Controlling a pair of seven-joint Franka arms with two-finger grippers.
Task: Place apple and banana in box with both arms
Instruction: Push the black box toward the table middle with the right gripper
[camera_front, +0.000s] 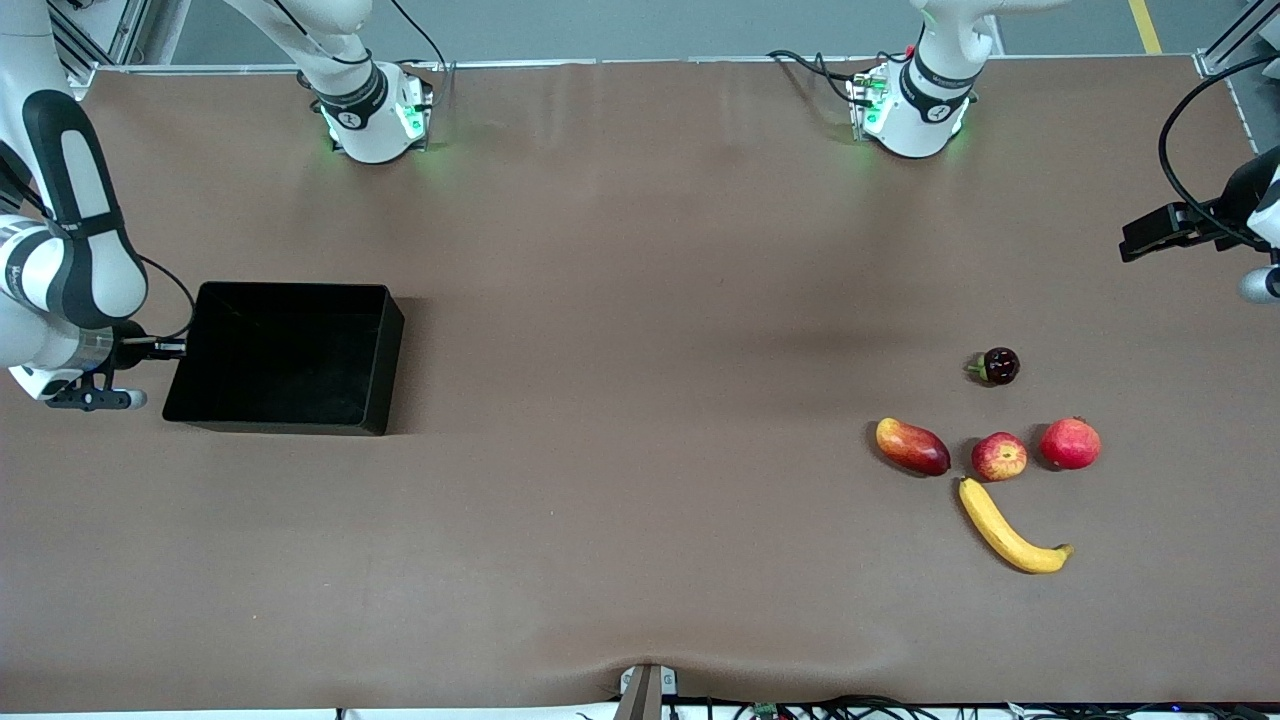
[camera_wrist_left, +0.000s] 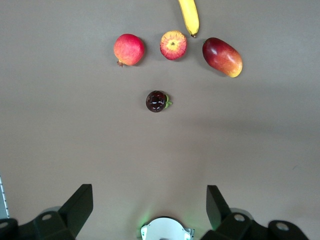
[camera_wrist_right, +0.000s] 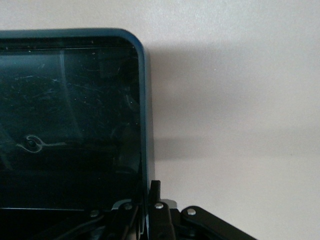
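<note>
The black box (camera_front: 385, 370) stands at the right arm's end of the table. My right gripper (camera_front: 165, 347) is shut on the box's end wall (camera_wrist_right: 142, 100), one finger inside and one finger (camera_wrist_right: 154, 187) outside. The apple (camera_front: 999, 456) (camera_wrist_left: 173, 45) and the yellow banana (camera_front: 1008, 528) (camera_wrist_left: 189, 17) lie on the table at the left arm's end, the banana nearer the front camera. My left gripper (camera_front: 1150, 235) (camera_wrist_left: 150, 195) hangs open and empty high over that end of the table, well apart from the fruit.
A red-yellow mango (camera_front: 912, 446) and a plain red round fruit (camera_front: 1069, 443) flank the apple. A small dark fruit (camera_front: 999, 366) lies a little farther from the front camera. Brown table stretches between box and fruit.
</note>
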